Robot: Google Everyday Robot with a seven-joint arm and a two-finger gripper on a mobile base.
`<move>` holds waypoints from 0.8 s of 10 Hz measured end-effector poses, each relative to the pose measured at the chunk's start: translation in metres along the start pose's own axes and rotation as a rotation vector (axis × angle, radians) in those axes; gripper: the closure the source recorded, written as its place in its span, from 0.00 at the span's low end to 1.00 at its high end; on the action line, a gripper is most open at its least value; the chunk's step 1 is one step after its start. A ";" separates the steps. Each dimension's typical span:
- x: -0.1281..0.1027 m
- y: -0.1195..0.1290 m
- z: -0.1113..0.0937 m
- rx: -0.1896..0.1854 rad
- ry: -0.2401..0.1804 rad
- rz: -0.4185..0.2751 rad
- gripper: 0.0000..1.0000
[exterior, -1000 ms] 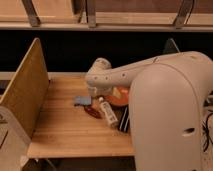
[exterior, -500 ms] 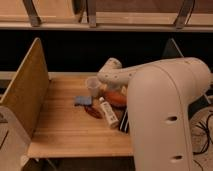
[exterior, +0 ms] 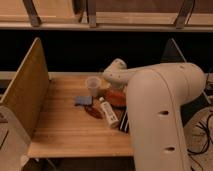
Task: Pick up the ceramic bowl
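Observation:
The ceramic bowl is a glossy orange-red shallow dish on the wooden table, right of centre. My white arm sweeps in from the lower right and hides the bowl's right side. Its rounded wrist sits above the bowl's far edge. My gripper hangs below that wrist, just over the bowl, open and holding nothing. Much of the gripper is hidden by the arm.
A pale translucent cup stands just left of the bowl. In front lie a blue flat item, a dark red utensil and a white bottle. A tall wooden side panel walls the table's left.
The arm's wrist has swung to the right, from over the cup to above the bowl, uncovering the cup. The objects on the table have not moved.

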 end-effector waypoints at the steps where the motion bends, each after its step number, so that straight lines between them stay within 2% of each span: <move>1: -0.001 0.003 0.006 -0.015 0.007 -0.003 0.20; 4: -0.004 0.020 0.021 -0.060 0.022 -0.046 0.20; 7: -0.004 0.026 0.035 -0.086 0.050 -0.075 0.21; 8: 0.000 0.026 0.042 -0.095 0.071 -0.079 0.29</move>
